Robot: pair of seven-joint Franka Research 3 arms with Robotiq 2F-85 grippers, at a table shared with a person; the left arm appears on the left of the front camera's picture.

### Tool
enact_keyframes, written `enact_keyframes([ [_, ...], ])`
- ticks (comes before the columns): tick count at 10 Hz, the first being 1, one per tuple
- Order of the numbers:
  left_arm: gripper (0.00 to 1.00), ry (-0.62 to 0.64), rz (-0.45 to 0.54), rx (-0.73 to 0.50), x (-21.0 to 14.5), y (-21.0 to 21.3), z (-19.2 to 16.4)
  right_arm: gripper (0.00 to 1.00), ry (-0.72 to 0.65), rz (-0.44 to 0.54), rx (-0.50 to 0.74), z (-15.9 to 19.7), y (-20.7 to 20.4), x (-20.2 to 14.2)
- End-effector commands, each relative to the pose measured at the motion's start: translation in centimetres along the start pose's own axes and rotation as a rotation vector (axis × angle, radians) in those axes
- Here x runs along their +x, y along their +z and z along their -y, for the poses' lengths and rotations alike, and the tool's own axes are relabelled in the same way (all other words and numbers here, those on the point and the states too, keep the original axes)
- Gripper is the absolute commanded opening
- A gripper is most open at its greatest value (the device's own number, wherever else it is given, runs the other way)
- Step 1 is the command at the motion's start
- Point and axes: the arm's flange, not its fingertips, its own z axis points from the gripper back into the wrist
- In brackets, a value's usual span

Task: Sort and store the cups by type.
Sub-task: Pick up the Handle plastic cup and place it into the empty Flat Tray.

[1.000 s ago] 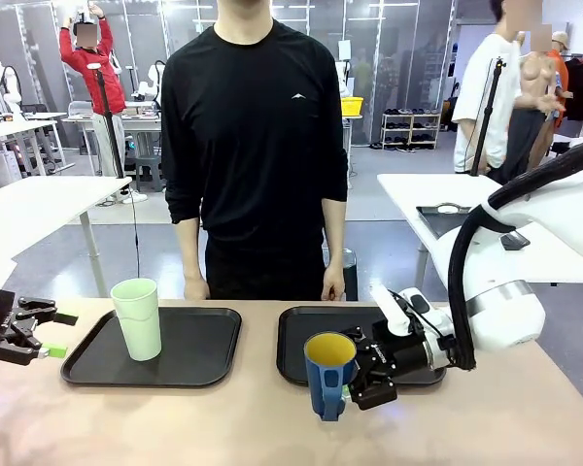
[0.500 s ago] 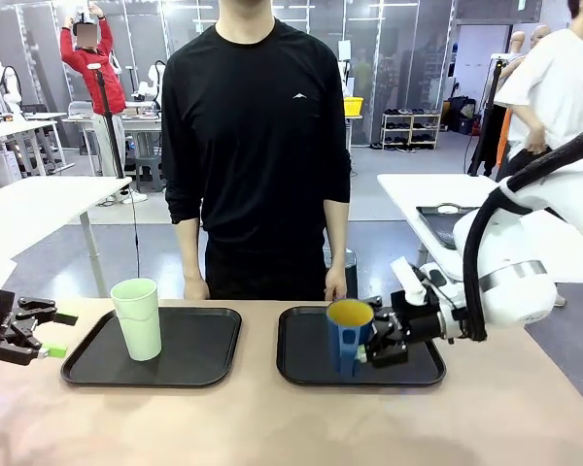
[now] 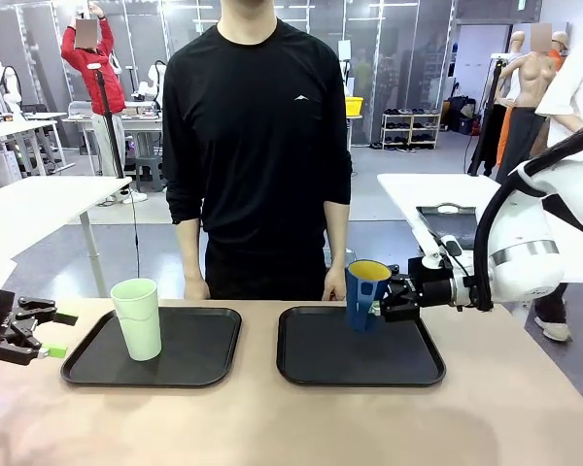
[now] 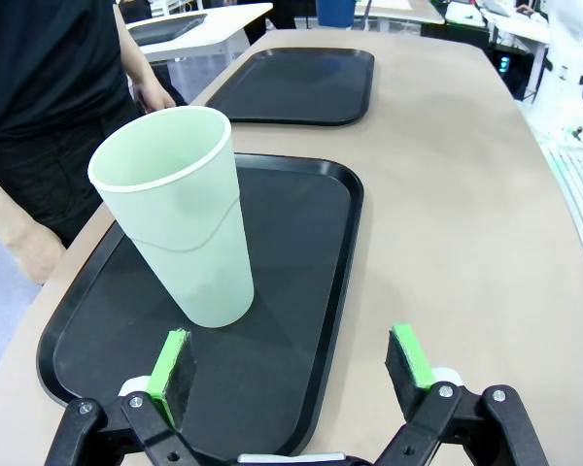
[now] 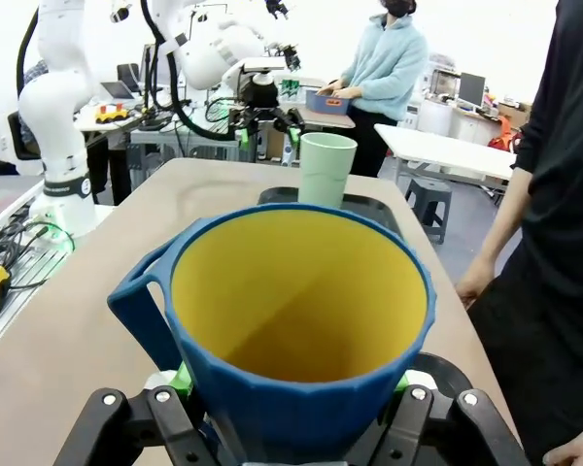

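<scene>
My right gripper (image 3: 382,309) is shut on the dark blue mug (image 3: 366,291) with a yellow inside, holding it upright over the far part of the right black tray (image 3: 360,367). In the right wrist view the mug (image 5: 301,320) sits between the green pads, its handle to the left. The pale mint tumbler (image 3: 137,318) stands upright on the left black tray (image 3: 209,361). At the table's left edge my left gripper (image 3: 58,335) stands open, short of the tumbler (image 4: 180,228); nothing lies between the left gripper's (image 4: 291,361) pads.
A person in black stands at the far side, with a hand (image 3: 195,288) and the other hand (image 3: 333,285) resting at the table's edge behind the trays. Bare tabletop (image 3: 291,422) runs along the near side of both trays.
My right gripper has carried the blue mug up and away from the near table edge, from in front of the right tray to over its far part. The left arm has not moved.
</scene>
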Motion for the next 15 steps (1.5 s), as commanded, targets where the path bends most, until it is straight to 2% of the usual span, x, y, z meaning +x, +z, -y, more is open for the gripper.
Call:
enact_keyframes([
  [1,1.00,-0.011,0.016,-0.009,0.0,0.1,-0.3,0.75,-0.028,0.028,-0.033,1.1,0.1,0.0],
  [5,1.00,-0.011,0.016,-0.009,0.0,0.1,-0.3,0.75,-0.045,0.010,-0.061,1.7,0.6,-0.8],
  [15,1.00,-0.011,0.016,-0.009,0.0,0.1,-0.3,0.75,-0.053,-0.003,-0.055,4.2,-1.3,-8.4],
])
